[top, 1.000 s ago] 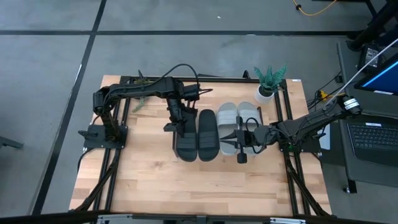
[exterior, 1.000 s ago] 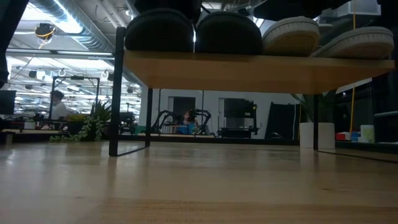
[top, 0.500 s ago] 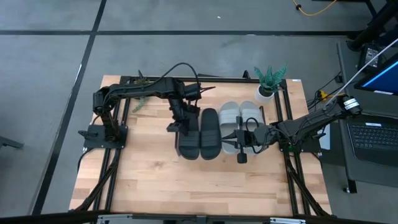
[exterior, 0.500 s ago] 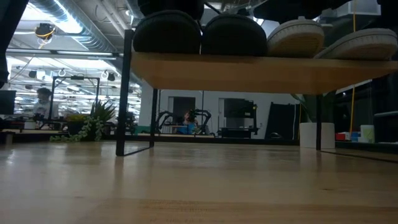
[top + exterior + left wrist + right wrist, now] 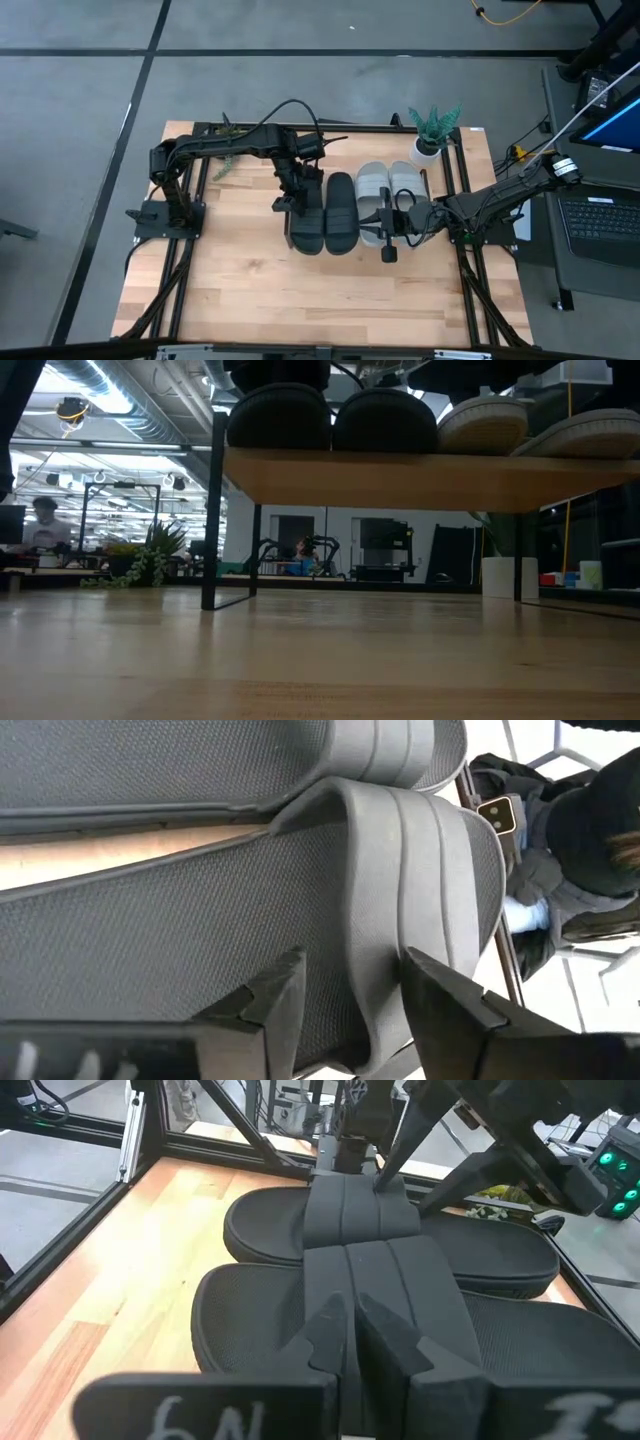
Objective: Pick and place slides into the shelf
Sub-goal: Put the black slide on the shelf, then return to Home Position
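**Centre of the high view: four slides lined up on the shelf, left jaws open over a black one**

At frame centre of the high view the slides sit side by side on the shelf [image 5: 420, 478]: black pair [image 5: 323, 213] on the left, light grey pair [image 5: 389, 189] on the right. Low view shows all four resting on the light-wood board, raised off the bench [image 5: 240, 285] on black wire end frames.

Left gripper [image 5: 297, 193] is over the strap end of the leftmost black slide [image 5: 306, 225], just left of centre. In the left wrist view its jaws stand apart, one finger each side of the strap's ridge, gap visible; can't tell whether either finger touches the strap.

Right gripper [image 5: 383, 226] is at centre right of the high view, at the near end of the grey pair. In the right wrist view its jaws are nearly together, only a thin slit between them, nothing clamped; they sit low over a slide strap [image 5: 385, 1275].

Potted plant [image 5: 432, 130] stands at the upper right of the bench, near the grey slides but not touching them.
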{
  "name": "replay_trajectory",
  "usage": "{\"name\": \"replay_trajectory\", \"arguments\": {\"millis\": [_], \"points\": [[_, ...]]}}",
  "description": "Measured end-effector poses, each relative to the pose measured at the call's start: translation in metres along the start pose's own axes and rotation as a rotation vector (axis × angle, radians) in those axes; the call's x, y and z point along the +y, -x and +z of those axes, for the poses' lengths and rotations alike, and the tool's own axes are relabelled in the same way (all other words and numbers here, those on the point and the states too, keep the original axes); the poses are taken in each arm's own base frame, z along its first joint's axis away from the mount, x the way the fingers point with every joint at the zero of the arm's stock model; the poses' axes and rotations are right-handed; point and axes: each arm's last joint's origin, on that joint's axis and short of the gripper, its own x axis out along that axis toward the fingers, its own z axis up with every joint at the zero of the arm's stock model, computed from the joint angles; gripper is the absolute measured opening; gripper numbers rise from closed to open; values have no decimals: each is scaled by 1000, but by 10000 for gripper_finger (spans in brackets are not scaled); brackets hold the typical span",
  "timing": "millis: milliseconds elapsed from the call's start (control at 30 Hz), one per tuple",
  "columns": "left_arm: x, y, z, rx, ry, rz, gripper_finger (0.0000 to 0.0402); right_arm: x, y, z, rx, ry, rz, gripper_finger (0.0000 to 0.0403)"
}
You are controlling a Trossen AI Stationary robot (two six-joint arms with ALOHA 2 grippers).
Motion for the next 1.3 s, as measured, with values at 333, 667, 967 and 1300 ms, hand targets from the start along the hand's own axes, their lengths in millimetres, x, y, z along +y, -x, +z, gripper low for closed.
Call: {"name": "replay_trajectory", "arguments": {"millis": [333,667,967,1300], "points": [[0,1,-1,6,8,-2,161,0,0,0,0,0,0,28],[-3,27,10,-51,-8,37,161,0,0,0,1,0,1,28],[10,40,1,-3,19,133,161,0,0,-1,10,4,2,28],[22,49,-7,49,77,291,160,-2,0,9,-88,56,-14,28]]}}
